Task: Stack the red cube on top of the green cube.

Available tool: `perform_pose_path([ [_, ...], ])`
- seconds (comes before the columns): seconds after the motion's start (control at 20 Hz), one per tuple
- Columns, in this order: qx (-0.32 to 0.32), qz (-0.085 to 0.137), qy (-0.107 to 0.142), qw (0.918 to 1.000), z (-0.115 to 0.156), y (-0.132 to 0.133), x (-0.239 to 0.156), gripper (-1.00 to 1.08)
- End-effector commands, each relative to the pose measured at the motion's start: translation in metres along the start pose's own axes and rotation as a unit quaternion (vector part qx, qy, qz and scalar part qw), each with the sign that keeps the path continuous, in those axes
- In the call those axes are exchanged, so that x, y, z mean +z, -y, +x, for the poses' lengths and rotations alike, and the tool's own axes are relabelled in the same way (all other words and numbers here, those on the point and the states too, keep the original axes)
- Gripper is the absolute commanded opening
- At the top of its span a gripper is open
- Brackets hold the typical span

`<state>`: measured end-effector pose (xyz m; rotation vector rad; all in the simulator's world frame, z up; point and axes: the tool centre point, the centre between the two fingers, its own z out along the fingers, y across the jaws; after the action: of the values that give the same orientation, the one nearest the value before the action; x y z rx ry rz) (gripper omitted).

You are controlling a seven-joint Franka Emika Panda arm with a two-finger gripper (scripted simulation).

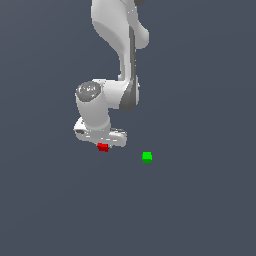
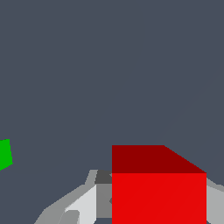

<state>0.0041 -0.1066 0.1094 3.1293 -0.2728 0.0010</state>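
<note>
The gripper [image 1: 103,143] is holding up in the air the red cube [image 1: 103,147], which is showing just beneath the hand in the exterior view, towards that view's left. In the wrist view the red cube [image 2: 158,197] is filling the space right in front of the camera, with grey finger parts flanking it on both sides — so the cube is held between the fingers. The green cube [image 1: 147,157] is resting on the desk [image 1: 200,200] apart from the red one, towards the exterior view's right and slightly nearer the camera; the wrist view is catching only its edge [image 2: 5,154]. The step in hand is looking like the carry towards the green cube. To do it well, the fingers should be staying squarely on two opposite faces, centred, so the cube is not twisting as it is being carried. The lowering should be going straight down after any sideways travel — both cubes are tiny, so a skewed hold would be making the placing on the green one unreliable.
</note>
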Motion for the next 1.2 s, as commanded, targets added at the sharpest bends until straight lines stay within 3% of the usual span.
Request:
perform_pose_path([
  [0.0, -0.001, 0.0, 0.0, 1.0, -0.003, 0.021, 0.005, -1.0],
  [0.65, -0.001, 0.0, 0.0, 1.0, -0.018, 0.162, 0.039, -1.0],
  [0.9, -0.001, 0.0, 0.0, 1.0, -0.02, 0.19, 0.046, -1.0],
  [1.15, -0.001, 0.0, 0.0, 1.0, -0.019, 0.199, 0.048, -1.0],
])
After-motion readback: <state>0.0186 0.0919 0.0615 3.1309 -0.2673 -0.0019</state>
